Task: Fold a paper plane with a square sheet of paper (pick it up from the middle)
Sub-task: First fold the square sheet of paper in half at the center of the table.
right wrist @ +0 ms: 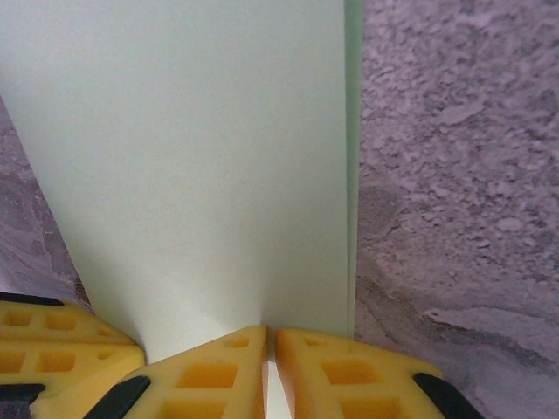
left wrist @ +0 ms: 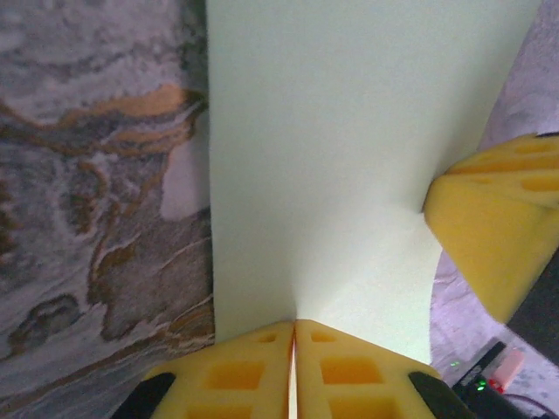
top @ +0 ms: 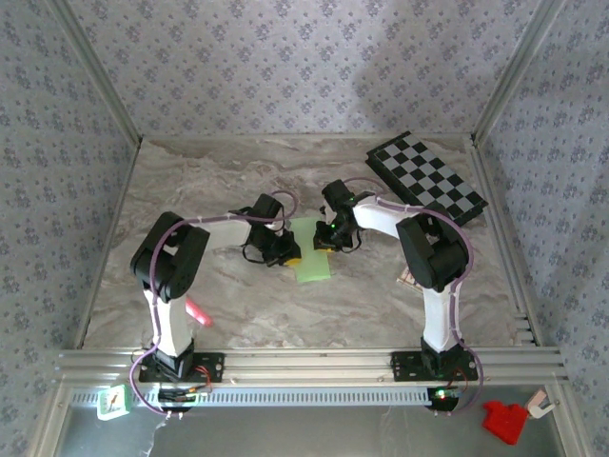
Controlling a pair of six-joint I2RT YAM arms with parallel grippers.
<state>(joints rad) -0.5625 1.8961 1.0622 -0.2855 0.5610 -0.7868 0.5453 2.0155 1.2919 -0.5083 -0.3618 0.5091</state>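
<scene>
Marble table (top: 285, 319), chequered board (top: 428, 179) seen overhead — up close, left claw (left wrist: 294, 327) and right claw (right wrist: 271, 336) press down on paper (left wrist: 332, 157).

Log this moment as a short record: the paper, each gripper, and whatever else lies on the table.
paper: pale green sheet of paper, mid-table, pressed down by both grippers
left gripper: shut, pressing on the sheet inside its left edge
right gripper: nearly shut, pressing on the sheet inside its right edge
chequered board: far right corner, apart from the paper
pink marker: near left, untouched
</scene>
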